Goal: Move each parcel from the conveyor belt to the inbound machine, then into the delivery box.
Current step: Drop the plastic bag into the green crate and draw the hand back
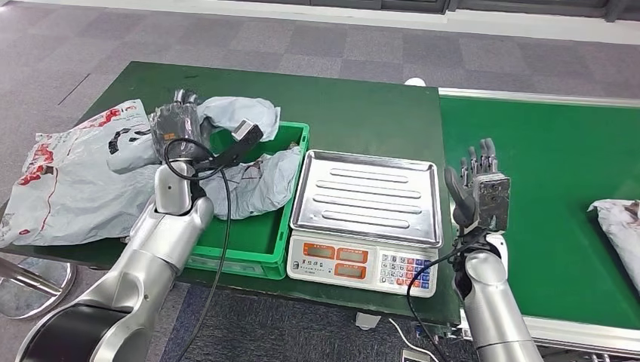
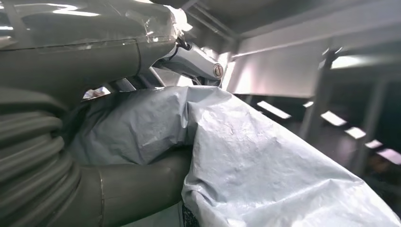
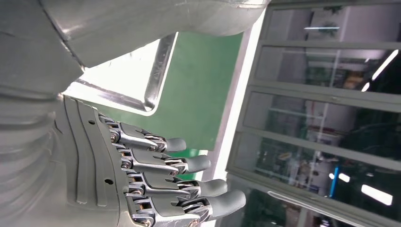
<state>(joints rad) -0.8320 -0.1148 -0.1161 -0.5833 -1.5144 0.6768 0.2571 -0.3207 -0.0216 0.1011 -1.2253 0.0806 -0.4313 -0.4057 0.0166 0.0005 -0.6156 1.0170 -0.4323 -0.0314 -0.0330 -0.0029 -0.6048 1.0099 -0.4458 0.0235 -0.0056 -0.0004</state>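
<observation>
One grey parcel (image 1: pixel 238 117) gripped in the left hand (image 1: pixel 175 127) over the far left corner of the green delivery box (image 1: pixel 298 139), draping from the fingers toward the box's far rim; in the left wrist view, crinkled grey film (image 2: pixel 246 161) wrapped between thumb and fingers, so clenched on the parcel. Judged as the last leg for this parcel: past the inbound machine (image 1: pixel 366 219), whose steel tray lies bare, and now into the box. Next move, by this reading: lowering over the box's open middle, beside the second grey parcel (image 1: pixel 260 181) already lying there, then letting go without snagging the film on the rim. Long axis of the held parcel running roughly along the box's far edge, free end pointing toward the box's right side. Right hand (image 1: pixel 483 188) raised and holding nothing at the seam between machine table and conveyor belt (image 1: pixel 558 173), fingers straight and spread, palm toward the scale. Another parcel (image 1: pixel 623 226) waiting at the belt's right edge. Large printed bags (image 1: pixel 68 181) heaped on the table's left end.
</observation>
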